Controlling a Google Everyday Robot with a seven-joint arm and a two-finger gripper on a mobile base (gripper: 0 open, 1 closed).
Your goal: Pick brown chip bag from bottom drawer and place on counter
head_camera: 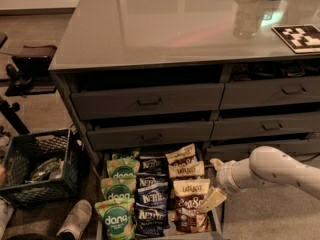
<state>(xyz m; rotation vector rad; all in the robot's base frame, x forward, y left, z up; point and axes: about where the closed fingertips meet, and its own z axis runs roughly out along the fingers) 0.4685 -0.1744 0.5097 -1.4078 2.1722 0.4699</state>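
Approach step: your gripper [212,200] at drawer [218,223] right wall, brown bag [190,204] just left of jaws. Jaw state: open. Next: straddle bag, pinch.

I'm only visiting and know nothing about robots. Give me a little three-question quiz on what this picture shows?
1. True or false: the brown chip bag already lies on the counter.
2. In the bottom drawer, as the camera sees it, which column do the green bags fill? A left, B middle, C right.
3. Fill in: the gripper hangs at the drawer's right side, next to the ____ bags.
Key: 1 false; 2 A; 3 brown.
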